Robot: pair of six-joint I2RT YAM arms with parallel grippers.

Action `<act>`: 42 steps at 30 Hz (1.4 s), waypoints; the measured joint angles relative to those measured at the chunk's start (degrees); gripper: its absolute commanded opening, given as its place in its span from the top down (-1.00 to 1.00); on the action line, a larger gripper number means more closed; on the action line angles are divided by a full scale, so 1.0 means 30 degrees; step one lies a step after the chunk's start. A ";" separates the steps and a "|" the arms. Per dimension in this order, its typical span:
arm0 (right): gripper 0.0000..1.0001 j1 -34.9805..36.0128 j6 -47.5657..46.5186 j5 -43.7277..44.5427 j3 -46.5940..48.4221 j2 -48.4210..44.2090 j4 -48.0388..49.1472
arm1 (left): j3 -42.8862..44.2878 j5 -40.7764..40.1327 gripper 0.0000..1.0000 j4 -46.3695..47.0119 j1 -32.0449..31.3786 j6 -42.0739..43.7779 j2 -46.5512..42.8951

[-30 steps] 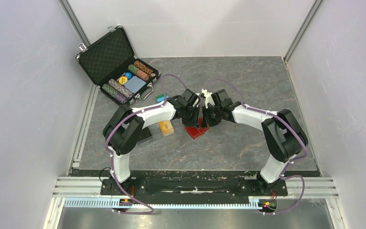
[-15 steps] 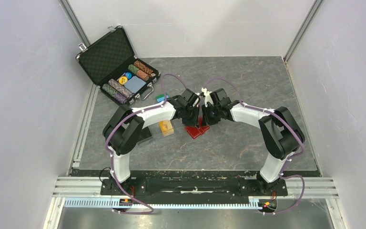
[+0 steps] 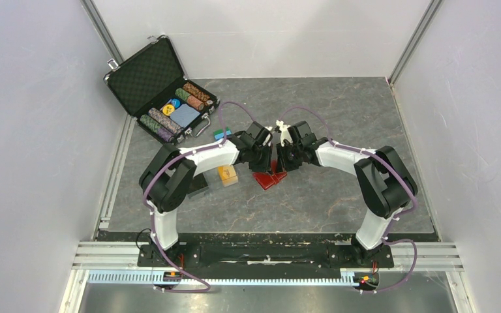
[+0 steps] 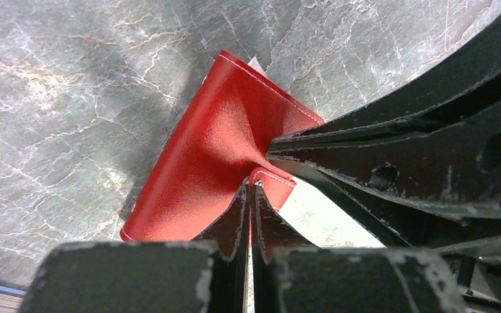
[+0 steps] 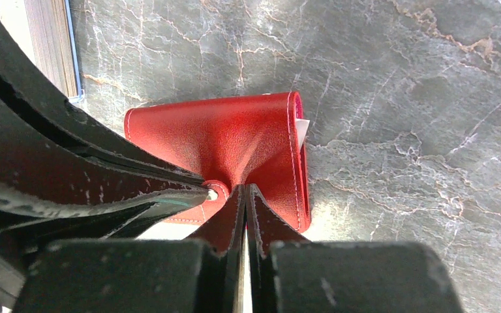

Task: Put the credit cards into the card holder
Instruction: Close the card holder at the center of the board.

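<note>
The red card holder (image 3: pixel 267 180) hangs between my two grippers at the table's middle, its lower part near the table. My left gripper (image 4: pixel 250 186) is shut on the edge of the holder (image 4: pixel 215 143) by its snap tab. My right gripper (image 5: pixel 243 189) is shut on the holder (image 5: pixel 235 137) right beside it. In the top view the left gripper (image 3: pixel 265 156) and the right gripper (image 3: pixel 282 156) almost touch. A pale card corner (image 5: pixel 301 129) sticks out of the holder's side. An orange-gold card (image 3: pixel 227 175) lies on the table to the left.
An open black chip case (image 3: pixel 160 88) with chip rows stands at the back left. A small blue-green item (image 3: pixel 220 135) lies by the left arm. A dark square box (image 3: pixel 199 186) sits under the left arm's elbow. Grey walls close in both sides.
Both grippers have stayed almost in place over the card holder. The holder stays pinched between them.
</note>
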 measured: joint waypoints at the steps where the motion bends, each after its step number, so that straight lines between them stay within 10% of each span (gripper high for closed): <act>1: 1.00 0.0000 -0.0007 -0.0007 -0.0029 -0.0007 0.0044 | -0.0095 0.0007 0.95 0.0095 0.0029 0.0000 -0.0051; 42: 1.00 -0.0284 -0.0270 -0.0947 -0.1042 -0.0277 0.1836 | -0.1865 0.1297 0.95 0.3198 0.1093 -0.0291 -0.0466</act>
